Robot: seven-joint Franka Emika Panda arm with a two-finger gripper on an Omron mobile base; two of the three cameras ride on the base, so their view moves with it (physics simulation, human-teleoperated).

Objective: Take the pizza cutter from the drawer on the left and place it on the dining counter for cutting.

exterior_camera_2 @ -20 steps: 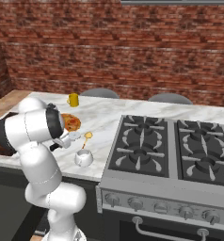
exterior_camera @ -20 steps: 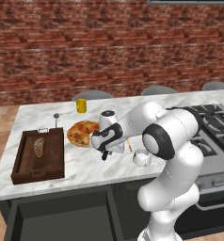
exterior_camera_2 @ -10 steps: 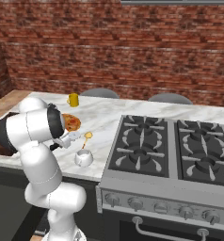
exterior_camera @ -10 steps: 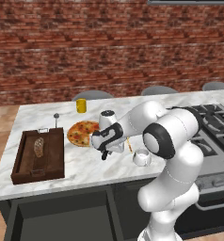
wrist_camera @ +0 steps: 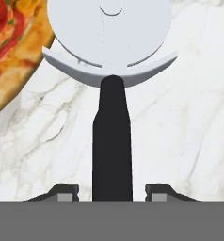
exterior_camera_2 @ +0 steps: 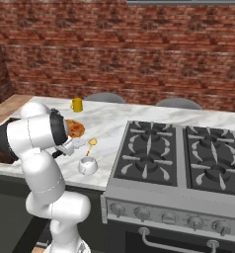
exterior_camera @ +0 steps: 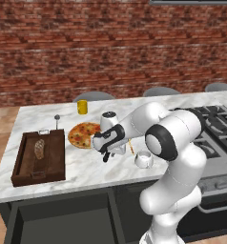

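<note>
- Pizza cutter (wrist_camera: 112, 117) is right in front of the hand camera: black handle running up the middle, pale round wheel at the top, white marble surface (wrist_camera: 189, 122) behind it.
- The handle sits between the two fingers (wrist_camera: 62, 192), and there's a clear gap on each side — the tips stand apart from it, parted, with no squeeze on the handle.
- Whether the cutter lies flat on the marble I cannot tell.
- Just beside the wheel, the pizza (wrist_camera: 15, 47) fills the upper corner of the hand view.
- From the left base view the gripper (exterior_camera: 106, 155) hangs low over the surface, next to the pizza's edge.
- A white cup (exterior_camera: 144, 159) sits near the arm, a brown wooden tray (exterior_camera: 39, 159) farther along, a yellow mug (exterior_camera: 82, 106) at the back.
- Below the surface's front edge the drawer (exterior_camera: 63, 224) stands open, dark inside.
</note>
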